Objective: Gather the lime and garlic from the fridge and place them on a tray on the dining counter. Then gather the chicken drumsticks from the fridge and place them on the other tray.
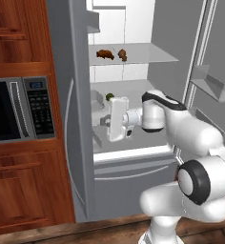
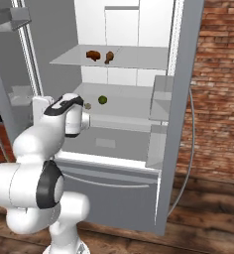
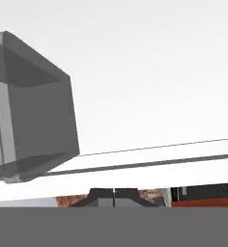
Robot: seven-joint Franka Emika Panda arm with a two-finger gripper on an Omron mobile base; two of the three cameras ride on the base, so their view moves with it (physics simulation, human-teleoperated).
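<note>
No writing can be read anywhere; the microwave point(image 1: 19, 110) keypad left of the fridge point(image 2: 134, 89) is too blurred. The fridge stands open, white inside with clear glass shelves. Two reddish-brown chicken drumsticks point(image 1: 111, 55) lie side by side on its upper shelf point(image 2: 139, 59). The lime point(image 2: 102, 99), small, round and dark green, sits on the shelf below them, with a small pale thing, perhaps the garlic point(image 2: 88, 105), just beside it. The tool point(image 3: 114, 194) is in front of the fridge near its left door, closed tight and holding nothing.
</note>
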